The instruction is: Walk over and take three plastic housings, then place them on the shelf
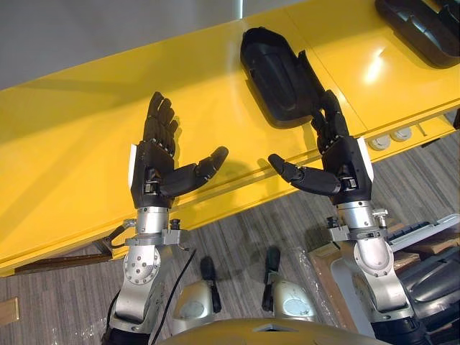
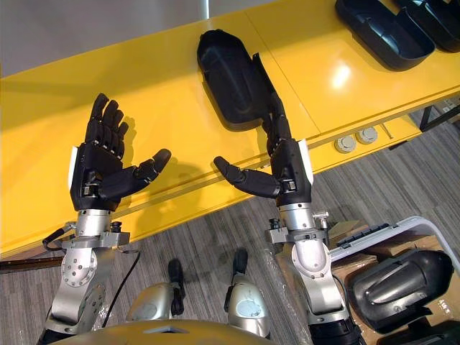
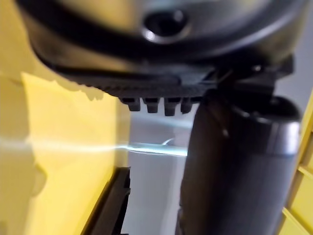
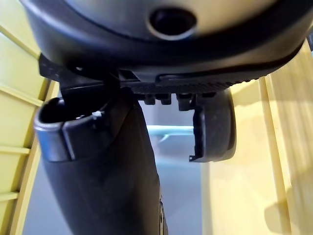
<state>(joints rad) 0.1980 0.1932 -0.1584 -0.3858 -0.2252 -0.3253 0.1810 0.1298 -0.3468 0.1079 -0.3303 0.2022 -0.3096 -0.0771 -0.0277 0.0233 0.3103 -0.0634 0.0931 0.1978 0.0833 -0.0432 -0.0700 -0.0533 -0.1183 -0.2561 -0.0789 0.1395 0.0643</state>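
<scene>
Now | left hand (image 1: 154, 164) splayed, empty | right hand (image 1: 343, 162) splayed, empty | black housing (image 1: 277, 72) lying on yellow surface (image 1: 72, 129)

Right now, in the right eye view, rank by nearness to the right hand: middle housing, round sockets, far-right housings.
1. Middle housing, just ahead of the right hand.
2. Round sockets, on the table edge to its right.
3. Far-right housings, far corner.

Workshop or assembly hall: long yellow workbench (image 1: 72, 144) bearing black moulded housings (image 1: 277, 72), bench-edge sockets (image 2: 346, 144), near-right parts crate (image 2: 424, 223), grey plank flooring (image 2: 215, 230).
</scene>
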